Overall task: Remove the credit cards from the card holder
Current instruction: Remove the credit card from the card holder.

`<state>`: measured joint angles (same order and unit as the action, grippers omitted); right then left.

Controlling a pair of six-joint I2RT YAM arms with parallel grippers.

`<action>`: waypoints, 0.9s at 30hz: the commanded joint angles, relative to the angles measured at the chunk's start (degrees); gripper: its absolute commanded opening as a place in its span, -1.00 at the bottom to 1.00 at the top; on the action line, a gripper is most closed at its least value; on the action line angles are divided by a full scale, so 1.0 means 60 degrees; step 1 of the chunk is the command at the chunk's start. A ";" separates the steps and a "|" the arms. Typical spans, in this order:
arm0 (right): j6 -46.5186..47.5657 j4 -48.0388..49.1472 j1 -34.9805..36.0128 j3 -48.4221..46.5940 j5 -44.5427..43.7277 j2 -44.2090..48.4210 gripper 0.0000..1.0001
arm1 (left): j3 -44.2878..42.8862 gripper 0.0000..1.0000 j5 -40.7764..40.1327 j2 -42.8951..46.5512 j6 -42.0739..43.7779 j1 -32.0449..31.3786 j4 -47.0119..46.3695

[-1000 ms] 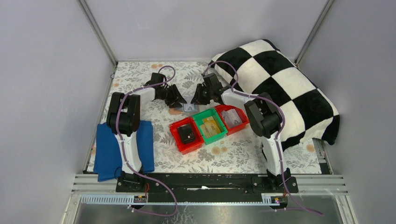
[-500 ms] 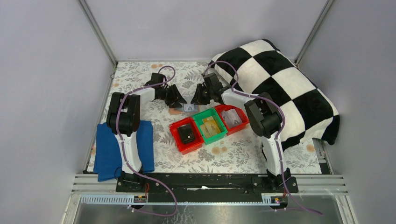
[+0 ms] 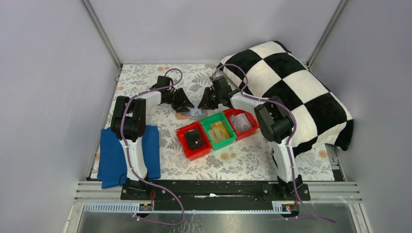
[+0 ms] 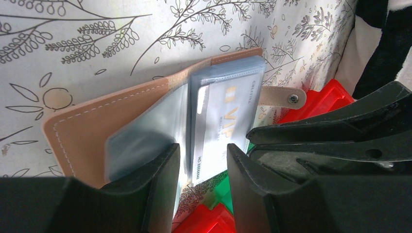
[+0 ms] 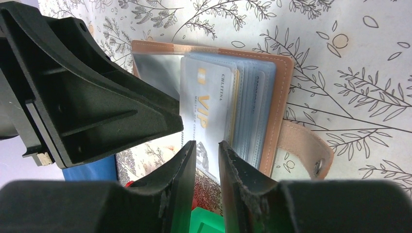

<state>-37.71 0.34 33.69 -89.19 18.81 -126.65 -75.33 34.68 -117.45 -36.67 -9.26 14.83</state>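
Right pincer [image 5: 207,148], jaws narrowly apart, straddles the silver VIP credit card [image 5: 206,107] jutting from the open salmon-pink leather card holder [image 5: 284,97] on the surface [image 5: 350,48]; grip unconfirmed. I'd pull straight, half-open left pincer [image 4: 203,150] pinning the holder.

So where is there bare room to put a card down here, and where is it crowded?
Bare table lies between the bins and the arm bases, and between the blue cloth and the near red bin. Crowded: around the card holder, where the left end effector and right end effector meet, and the right side, under the checkered cushion.
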 commanded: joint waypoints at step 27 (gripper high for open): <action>-0.0378 -0.0144 -0.0084 -0.0067 0.0593 -0.0521 -0.37 | 0.0339 -1.00 -0.0015 0.0679 0.0173 0.0233 -0.0176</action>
<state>-39.99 0.80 33.43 -90.26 22.63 -128.42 -74.22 35.29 -116.36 -36.47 -8.21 14.90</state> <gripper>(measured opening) 0.314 0.011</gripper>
